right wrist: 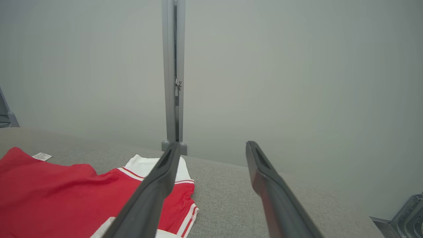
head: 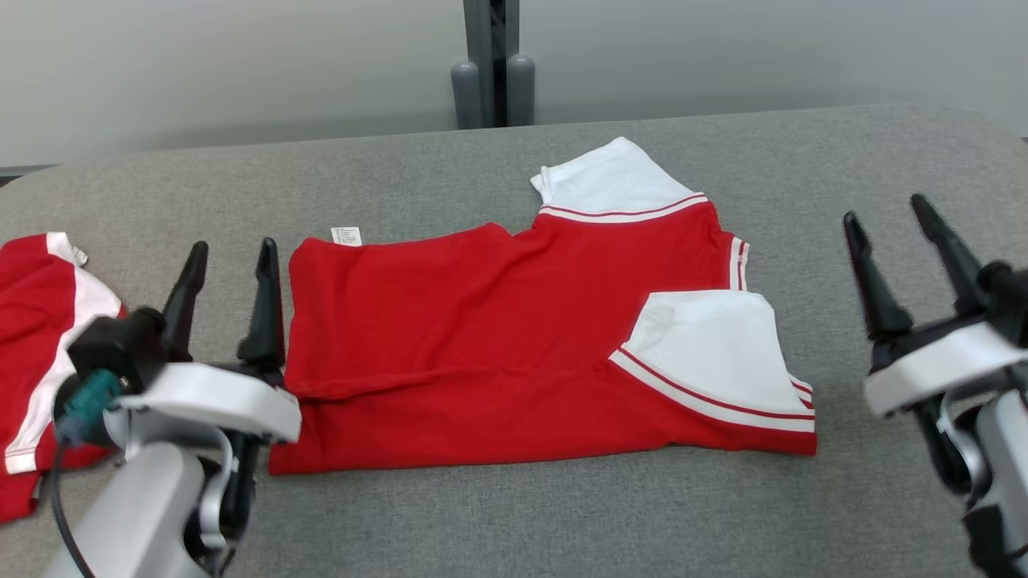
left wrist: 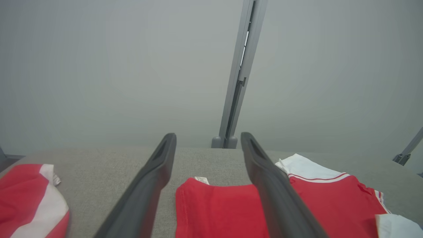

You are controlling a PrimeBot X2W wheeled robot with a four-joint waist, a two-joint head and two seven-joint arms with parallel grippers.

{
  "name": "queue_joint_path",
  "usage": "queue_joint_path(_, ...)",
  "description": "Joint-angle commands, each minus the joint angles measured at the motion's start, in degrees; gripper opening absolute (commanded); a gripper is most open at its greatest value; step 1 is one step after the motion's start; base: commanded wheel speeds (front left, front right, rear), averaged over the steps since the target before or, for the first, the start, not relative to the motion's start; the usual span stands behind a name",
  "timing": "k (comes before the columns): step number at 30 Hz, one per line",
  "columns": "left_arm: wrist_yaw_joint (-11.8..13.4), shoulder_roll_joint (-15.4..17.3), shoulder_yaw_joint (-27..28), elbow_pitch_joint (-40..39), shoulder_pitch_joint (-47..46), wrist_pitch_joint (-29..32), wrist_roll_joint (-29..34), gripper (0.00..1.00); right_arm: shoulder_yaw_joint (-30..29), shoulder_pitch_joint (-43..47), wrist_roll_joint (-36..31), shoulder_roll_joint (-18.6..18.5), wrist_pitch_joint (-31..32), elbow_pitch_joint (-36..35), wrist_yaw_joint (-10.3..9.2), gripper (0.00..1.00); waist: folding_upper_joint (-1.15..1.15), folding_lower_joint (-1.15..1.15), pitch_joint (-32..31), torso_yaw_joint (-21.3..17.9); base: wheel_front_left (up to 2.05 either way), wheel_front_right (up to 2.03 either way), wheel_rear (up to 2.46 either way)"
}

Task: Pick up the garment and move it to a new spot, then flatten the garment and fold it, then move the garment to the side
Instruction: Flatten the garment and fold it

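Red garment [head: 498, 337] folded flat on grey table [head: 803, 160]; left hand [head: 234, 247], right hand [head: 885, 209] both spread wide, empty

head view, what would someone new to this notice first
The bright red garment with white, red-striped sleeves stands out first, spread in the middle of the grey fabric-covered table. Next come the two dark-fingered grippers flanking it, the left gripper beside its left edge and the right gripper off to its right, both open and empty. A second red and white garment lies bunched at the table's far left.
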Motion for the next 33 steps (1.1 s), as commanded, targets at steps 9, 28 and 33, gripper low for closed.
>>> queue_joint_path(9,-1.63,-10.32,11.49,-2.96,15.17,-0.23,19.62,1.00,-10.77,14.52,-8.78,11.68,-0.40,-10.34,0.00,1.00,0.00,0.00,-2.22,-1.38,0.00,0.00,0.00)
queue_joint_path(28,-7.17,-18.32,20.38,13.97,18.21,-0.23,30.75,1.00,-11.74,18.93,-6.55,15.39,2.13,-5.89,0.01,1.00,0.00,0.00,-2.23,-0.99,0.00,0.00,0.00)
queue_joint_path(33,-7.23,-18.37,20.12,20.19,15.73,0.88,30.13,1.00,-11.69,18.16,-6.00,15.65,1.89,-4.91,0.01,1.00,0.00,0.00,-1.70,-1.50,0.00,0.00,0.00)
